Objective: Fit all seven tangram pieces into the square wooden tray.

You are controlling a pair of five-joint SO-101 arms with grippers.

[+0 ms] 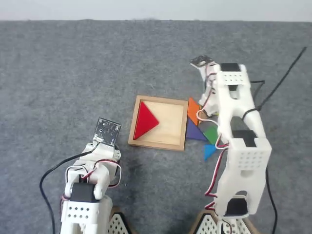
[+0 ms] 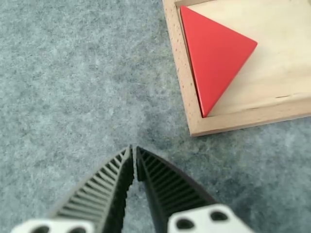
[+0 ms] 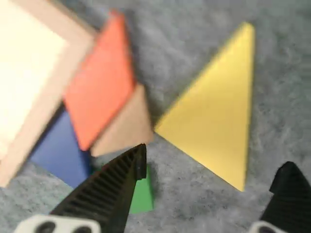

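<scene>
The square wooden tray [image 1: 171, 144] lies mid-table, and a red triangle [image 1: 144, 120] rests flat in its left part. My left gripper [image 2: 134, 154] is shut with nothing in it, over the carpet just short of the tray's near left corner [image 2: 197, 127]; the red triangle [image 2: 214, 51] shows beyond. My right gripper [image 3: 215, 167] is open above a yellow triangle [image 3: 218, 119], one fingertip [image 3: 140, 160] near its corner. Beside the tray's right edge [image 3: 34, 121] lie an orange piece [image 3: 99, 82], a tan piece [image 3: 124, 127], a dark blue piece [image 3: 58, 150] and a green piece [image 3: 142, 195].
The right arm [image 1: 239, 122] hangs over the loose pieces right of the tray: orange [image 1: 193, 109], purple-blue [image 1: 195, 132], green [image 1: 211, 132], light blue [image 1: 209, 151]. The left arm [image 1: 95, 170] stands at the near left. Grey carpet [image 1: 73, 73] stretches around.
</scene>
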